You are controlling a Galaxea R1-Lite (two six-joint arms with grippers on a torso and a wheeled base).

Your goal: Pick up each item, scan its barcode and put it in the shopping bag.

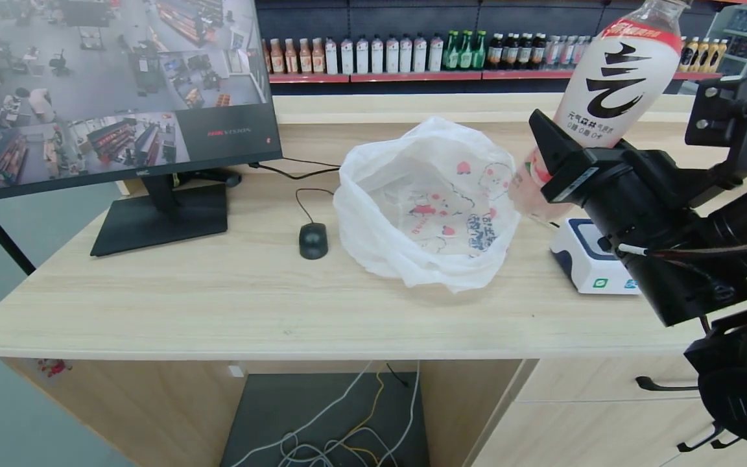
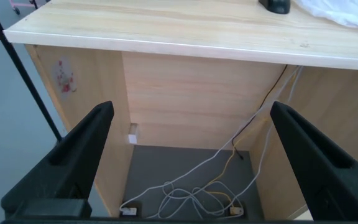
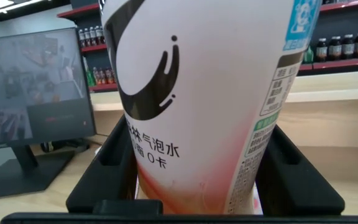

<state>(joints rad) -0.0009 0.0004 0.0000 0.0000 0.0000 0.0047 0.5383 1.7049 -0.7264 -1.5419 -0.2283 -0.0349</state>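
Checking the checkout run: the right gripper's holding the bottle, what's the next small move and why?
Probably carry the bottle, clamped in the right gripper, across and lower it upright into the shopping bag; the bag lies open beside it.

Front strip of counter: bare wood, free passage for me. Centre: bag, mouth gaping upward, reachable from above. Just left: mouse; beyond it, monitor walls off the left rear. Right: scanner, narrow gap to bag; bottle clamped in my right gripper occupies the air above. My left gripper: a little higher than the counter top, facing its front edge.
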